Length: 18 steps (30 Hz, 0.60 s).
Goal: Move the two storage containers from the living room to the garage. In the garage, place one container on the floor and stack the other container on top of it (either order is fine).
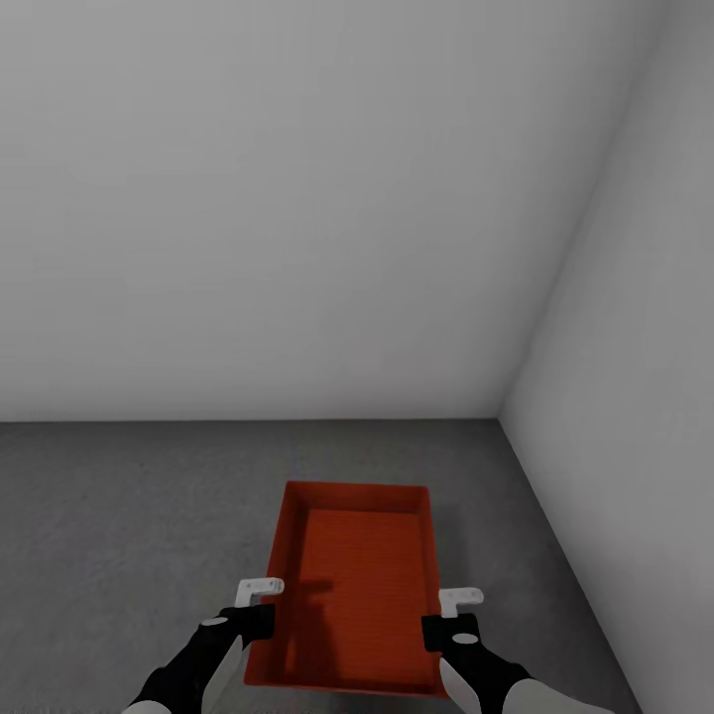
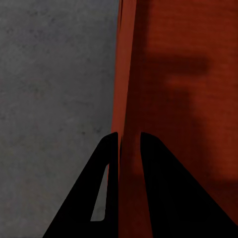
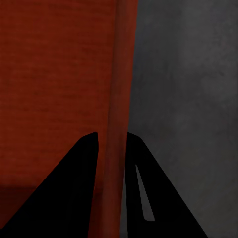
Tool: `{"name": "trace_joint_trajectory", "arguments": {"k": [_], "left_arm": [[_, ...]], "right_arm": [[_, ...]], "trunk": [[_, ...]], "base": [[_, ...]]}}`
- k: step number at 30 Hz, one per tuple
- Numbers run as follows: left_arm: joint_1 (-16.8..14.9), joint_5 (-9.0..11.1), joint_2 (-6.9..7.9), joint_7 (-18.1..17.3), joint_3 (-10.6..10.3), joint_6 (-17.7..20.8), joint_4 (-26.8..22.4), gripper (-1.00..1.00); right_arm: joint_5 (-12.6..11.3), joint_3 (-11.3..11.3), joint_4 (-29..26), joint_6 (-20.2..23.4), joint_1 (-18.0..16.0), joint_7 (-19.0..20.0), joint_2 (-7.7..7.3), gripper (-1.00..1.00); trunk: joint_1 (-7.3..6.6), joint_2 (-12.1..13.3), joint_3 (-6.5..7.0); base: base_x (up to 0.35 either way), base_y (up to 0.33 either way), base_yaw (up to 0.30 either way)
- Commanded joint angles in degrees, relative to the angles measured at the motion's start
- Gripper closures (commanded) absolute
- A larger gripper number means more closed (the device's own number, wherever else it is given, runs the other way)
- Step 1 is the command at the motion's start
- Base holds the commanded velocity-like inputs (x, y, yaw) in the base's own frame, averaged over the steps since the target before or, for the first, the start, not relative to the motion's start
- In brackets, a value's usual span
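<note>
Container [image 1: 359,585] was held low over the grey concrete floor [image 1: 119,535], in the corner where two bare pale walls [image 1: 297,198] met. Only this one orange-red bin was in sight. Left gripper [image 1: 260,603] was closed on the left long wall, one finger inside and one outside; the left wrist view showed the wall [image 2: 128,99] pinched between the dark fingers [image 2: 106,188]. Right gripper [image 1: 454,613] was likewise clamped on the right wall [image 3: 118,99]. Whether the base already touched the floor could not be told.

Judgement: step in hand was setting this bin down. To do it well, lower both arms evenly so the bin stays level, keep it off the side wall, leave room to approach for stacking, and open both grippers only once it rests flat.
</note>
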Motion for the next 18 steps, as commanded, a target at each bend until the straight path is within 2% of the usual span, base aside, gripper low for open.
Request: {"name": "trace_joint_trajectory", "arguments": {"k": [1, 18], "left_arm": [[-0.02, -0.33, 0.06, 0.53, -0.01, 0.38, -0.18, 1.00], [-0.02, -0.33, 0.06, 0.53, -0.01, 0.38, -0.18, 1.00]], "right_arm": [[-0.59, 0.48, 0.15, -0.35, -0.04, -1.28, -1.83, 1.00], [-0.59, 0.48, 0.15, -0.35, -0.04, -1.28, -1.83, 1.00]], "trunk": [[0.22, -0.44, -0.32], [3.96, -7.26, -4.90]], "base": [[0.000, 0.000, 0.000], [0.000, 0.000, 0.000]]}}
